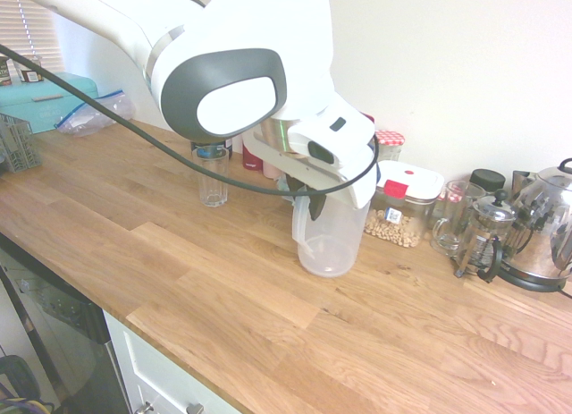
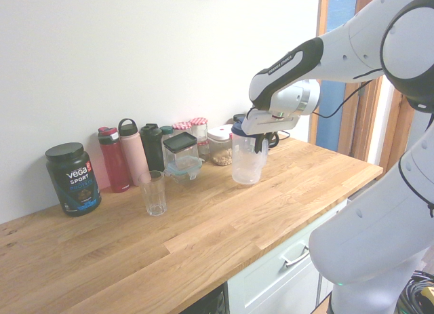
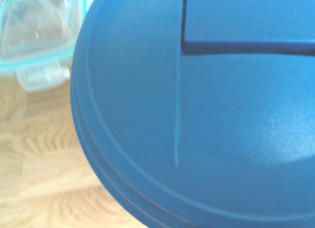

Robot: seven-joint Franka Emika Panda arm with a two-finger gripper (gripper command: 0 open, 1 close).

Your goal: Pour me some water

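Fingers shut on jug handle, countertop.

Behind the pitcher we count three bottles, two red-lidded jars and one glass.

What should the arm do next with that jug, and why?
Probably leave the jug on the worktop and let go of its handle. The claw looks shut on the jug's handle, the jug seems to sit on the wood, and the glass stands apart, nearer the bottles.
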